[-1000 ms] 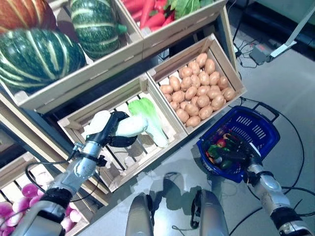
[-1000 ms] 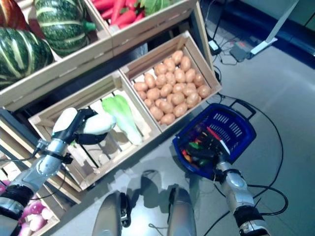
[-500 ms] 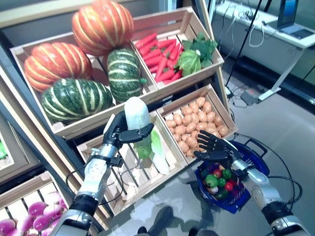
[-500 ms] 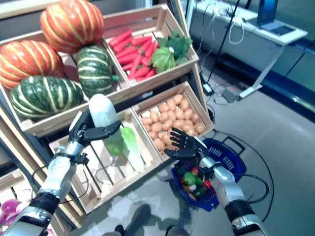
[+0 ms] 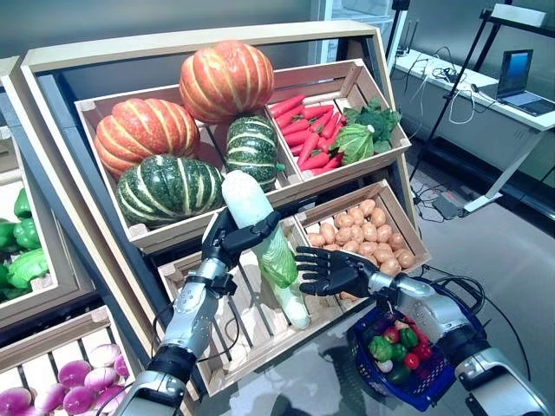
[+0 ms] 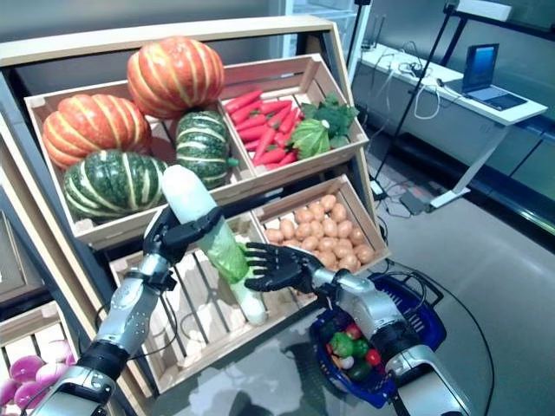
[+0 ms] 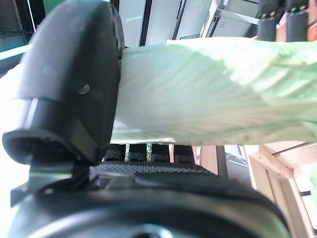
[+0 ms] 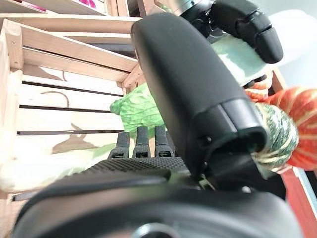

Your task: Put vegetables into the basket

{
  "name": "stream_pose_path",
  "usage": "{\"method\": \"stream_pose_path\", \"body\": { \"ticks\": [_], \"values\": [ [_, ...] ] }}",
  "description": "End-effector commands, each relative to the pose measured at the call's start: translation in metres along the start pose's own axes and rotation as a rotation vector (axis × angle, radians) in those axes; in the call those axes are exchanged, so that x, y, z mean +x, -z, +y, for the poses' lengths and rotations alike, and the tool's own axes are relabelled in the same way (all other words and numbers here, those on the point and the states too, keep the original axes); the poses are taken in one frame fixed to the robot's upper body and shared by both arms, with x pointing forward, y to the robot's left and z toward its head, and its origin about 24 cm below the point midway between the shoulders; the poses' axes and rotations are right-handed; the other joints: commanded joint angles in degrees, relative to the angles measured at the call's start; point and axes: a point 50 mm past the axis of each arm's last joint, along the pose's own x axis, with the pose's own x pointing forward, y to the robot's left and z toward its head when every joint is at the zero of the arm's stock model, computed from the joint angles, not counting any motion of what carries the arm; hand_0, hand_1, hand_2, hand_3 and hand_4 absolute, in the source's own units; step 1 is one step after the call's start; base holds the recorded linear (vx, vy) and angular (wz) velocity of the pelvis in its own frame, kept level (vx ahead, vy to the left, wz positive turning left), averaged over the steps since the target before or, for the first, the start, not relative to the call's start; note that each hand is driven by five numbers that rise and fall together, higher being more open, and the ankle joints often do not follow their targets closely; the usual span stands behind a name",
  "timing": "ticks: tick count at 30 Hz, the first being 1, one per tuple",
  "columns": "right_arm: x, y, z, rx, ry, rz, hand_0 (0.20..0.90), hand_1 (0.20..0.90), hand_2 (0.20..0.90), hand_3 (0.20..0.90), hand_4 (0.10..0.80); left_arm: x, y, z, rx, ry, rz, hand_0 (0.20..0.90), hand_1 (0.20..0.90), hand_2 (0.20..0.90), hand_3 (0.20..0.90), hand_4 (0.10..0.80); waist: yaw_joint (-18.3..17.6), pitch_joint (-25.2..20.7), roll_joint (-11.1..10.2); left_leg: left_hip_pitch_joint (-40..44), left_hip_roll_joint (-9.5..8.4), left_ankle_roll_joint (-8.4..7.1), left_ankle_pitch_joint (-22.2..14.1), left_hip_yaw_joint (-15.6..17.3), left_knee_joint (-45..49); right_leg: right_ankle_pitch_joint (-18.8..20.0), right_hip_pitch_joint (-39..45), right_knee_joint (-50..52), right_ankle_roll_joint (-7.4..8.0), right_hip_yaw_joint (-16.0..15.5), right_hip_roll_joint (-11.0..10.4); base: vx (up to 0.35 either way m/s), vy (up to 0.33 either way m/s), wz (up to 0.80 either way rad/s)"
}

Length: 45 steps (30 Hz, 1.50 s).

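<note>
Since a moment ago the left hand (image 5: 227,241) has lifted the napa cabbage (image 5: 257,227) clear of the slatted crate (image 5: 227,342) to the centre of the frame, fingers and thumb clenched round its pale stalk, leafy end down. The right hand (image 5: 325,270) has risen from the blue basket (image 5: 416,388) at lower right and now spreads its fingers just beside the leaves, grasping nothing. This looks like a handover, with the basket already holding peppers and tomatoes.

A laptop (image 5: 519,74) is standing open on a white desk (image 5: 486,95) at the far right, and cables (image 5: 434,204) are lying on the grey floor (image 5: 512,243) beneath.
</note>
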Motion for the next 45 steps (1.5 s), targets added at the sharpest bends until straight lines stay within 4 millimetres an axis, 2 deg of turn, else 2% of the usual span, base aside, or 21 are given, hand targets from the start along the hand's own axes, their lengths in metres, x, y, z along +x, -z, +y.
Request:
{"method": "stream_pose_path", "body": {
  "ticks": [1,9,19,21,25,29,31,33,39,45],
  "values": [
    [0.011,-0.067,0.009,-0.157,-0.069,-0.161,0.900,0.900,0.900,0.900,0.800,0.032,-0.033,-0.038,0.014,0.185,-0.151,0.300,0.300,0.300,0.300,0.400,0.26,-4.74,-1.15,-0.34,-3.60,3.48,-5.65,0.05,0.04,-1.45,-0.97,0.10,-4.11,-0.42,1.36,0.000,0.000,0.00],
    [0.017,-0.090,0.019,-0.234,-0.135,-0.138,0.900,0.900,0.900,0.900,0.800,0.026,-0.010,-0.047,0.014,0.256,-0.052,0.300,0.300,0.300,0.300,0.400,0.89,-4.60,-1.33,0.42,-3.74,3.51,-6.06,-0.83,0.04,-1.92,0.10,0.10,-4.39,-0.67,1.30,0.008,0.001,0.01],
    [0.026,-0.092,0.022,-0.177,-0.173,-0.092,0.900,0.900,0.900,0.900,0.800,0.024,0.001,-0.061,-0.061,0.303,-0.014,0.300,0.300,0.300,0.300,0.400,1.73,-4.40,-1.68,1.27,-4.05,3.66,-6.49,-2.10,0.04,-2.13,1.18,0.10,-4.47,-1.12,1.08,0.030,0.013,0.06],
    [0.030,-0.089,0.018,-0.146,-0.130,-0.080,0.900,0.900,0.900,0.900,0.800,0.025,0.002,-0.065,-0.100,0.306,-0.018,0.300,0.300,0.300,0.300,0.400,1.98,-4.46,-1.76,1.52,-4.08,3.69,-6.64,-2.18,0.04,-2.19,1.41,0.10,-4.49,-1.14,1.09,0.039,0.012,0.03],
    [0.033,-0.084,0.001,-0.170,0.101,-0.058,0.900,0.900,0.900,0.900,0.800,0.027,0.003,-0.076,-0.163,0.295,-0.035,0.300,0.300,0.300,0.300,0.400,2.06,-4.50,-1.80,1.65,-4.08,3.79,-6.70,-2.24,0.04,-2.06,1.42,0.10,-4.44,-0.87,1.08,0.018,0.005,0.00],
    [0.038,-0.084,0.000,-0.162,0.233,-0.079,0.900,0.900,0.900,0.900,0.800,0.029,0.000,-0.086,-0.190,0.285,-0.055,0.300,0.300,0.300,0.300,0.400,1.79,-3.95,-1.66,1.54,-4.06,3.92,-6.60,-2.22,0.04,-1.83,1.14,0.10,-4.57,-0.33,1.13,0.000,0.000,0.00],
    [0.040,-0.085,0.001,-0.191,0.289,-0.085,0.900,0.900,0.900,0.900,0.800,0.030,-0.002,-0.090,-0.192,0.282,-0.059,0.300,0.300,0.300,0.300,0.400,1.62,-3.65,-1.56,1.44,-4.10,4.00,-6.54,-2.23,0.04,-1.75,1.01,0.10,-4.61,-0.08,1.14,0.000,0.000,0.00],
    [0.040,-0.085,-0.001,-0.294,0.384,-0.077,0.900,0.900,0.900,0.900,0.800,0.030,-0.002,-0.093,-0.177,0.277,-0.062,0.300,0.300,0.300,0.300,0.400,1.43,-3.37,-1.37,1.49,-4.14,4.10,-6.59,-2.32,0.04,-1.74,1.02,0.10,-4.67,0.29,1.17,0.000,0.000,0.00],
    [0.030,-0.096,-0.003,-0.466,0.496,-0.074,0.900,0.900,0.900,0.900,0.800,0.031,-0.008,-0.091,-0.131,0.252,-0.068,0.300,0.300,0.300,0.300,0.400,0.82,-3.09,-1.19,1.43,-4.17,4.18,-6.63,-2.32,0.04,-1.70,0.85,0.10,-4.63,1.07,1.12,0.000,0.000,0.00],
    [0.024,-0.095,-0.003,-0.475,0.486,-0.078,0.900,0.900,0.900,0.900,0.800,0.031,-0.010,-0.083,-0.112,0.230,-0.068,0.300,0.300,0.300,0.300,0.400,0.53,-2.97,-1.24,1.61,-4.20,4.29,-6.82,-2.35,0.04,-1.75,0.89,0.10,-4.54,1.47,1.09,0.000,0.000,0.00]
  ]
}}
